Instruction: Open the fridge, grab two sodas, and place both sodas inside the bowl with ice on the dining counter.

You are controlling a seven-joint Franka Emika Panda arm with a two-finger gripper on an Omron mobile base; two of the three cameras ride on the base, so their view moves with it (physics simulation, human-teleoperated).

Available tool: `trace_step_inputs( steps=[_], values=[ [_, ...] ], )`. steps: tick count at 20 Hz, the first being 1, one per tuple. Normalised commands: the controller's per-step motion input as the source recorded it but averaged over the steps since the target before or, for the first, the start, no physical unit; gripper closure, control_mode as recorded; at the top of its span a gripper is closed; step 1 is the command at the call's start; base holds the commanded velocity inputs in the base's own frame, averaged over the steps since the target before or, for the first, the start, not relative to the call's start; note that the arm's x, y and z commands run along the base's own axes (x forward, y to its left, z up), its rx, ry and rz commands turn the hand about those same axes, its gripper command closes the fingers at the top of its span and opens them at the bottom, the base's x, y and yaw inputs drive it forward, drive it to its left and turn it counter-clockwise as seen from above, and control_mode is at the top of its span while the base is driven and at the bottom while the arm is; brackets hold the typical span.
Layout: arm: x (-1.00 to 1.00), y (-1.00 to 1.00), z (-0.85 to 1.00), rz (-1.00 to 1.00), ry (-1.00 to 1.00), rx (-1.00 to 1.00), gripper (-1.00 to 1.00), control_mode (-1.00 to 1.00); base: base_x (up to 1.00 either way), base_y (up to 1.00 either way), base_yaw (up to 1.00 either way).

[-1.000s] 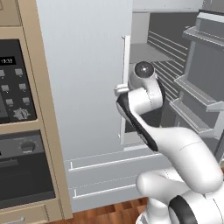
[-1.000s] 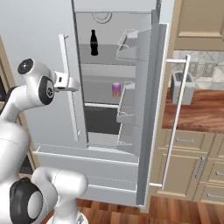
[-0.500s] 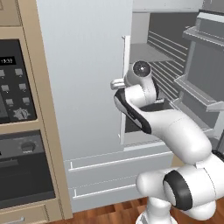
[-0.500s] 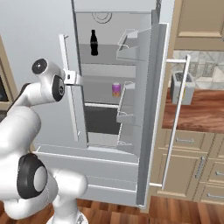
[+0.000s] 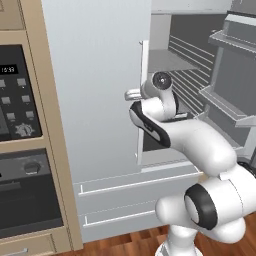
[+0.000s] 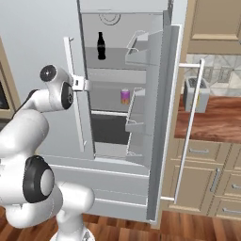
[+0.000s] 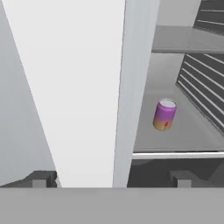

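Note:
The fridge (image 6: 37,42) has its left door shut and its right door (image 6: 164,122) swung wide open. One of the sodas, a dark bottle (image 6: 100,45), stands on the upper shelf. The other, a purple can (image 6: 125,96) (image 7: 164,114), stands on the middle shelf. My gripper (image 6: 87,84) (image 5: 131,94) hovers open and empty at the left door's inner edge, beside its bar handle (image 6: 74,89). In the hand view my gripper (image 7: 113,179) has that door edge (image 7: 135,87) rising between its tips, with the can beyond on the right. The bowl and the dining counter are out of view.
Black ovens (image 5: 20,150) in tan cabinetry stand left of the fridge. The open door's bins (image 6: 139,47) jut into the opening. A toaster (image 6: 195,94) sits on a wood counter (image 6: 216,122) at right, over tan drawers. Fridge drawers (image 5: 120,185) lie below.
The arm's elbow and forearm have swung round in front of the fridge. The hand has crept slightly right toward the opening. The jaws stayed open.

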Motion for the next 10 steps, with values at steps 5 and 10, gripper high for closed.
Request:
trace_step_inputs(
  steps=[5,10],
  values=[
    [0.69,0.23,-0.12,0.0,0.0,0.02,1.0,-1.0,0.0,0.0,0.0],
    [0.27,0.21,0.0,0.01,0.0,0.01,1.0,-1.0,0.0,0.0,0.0]
  ],
)
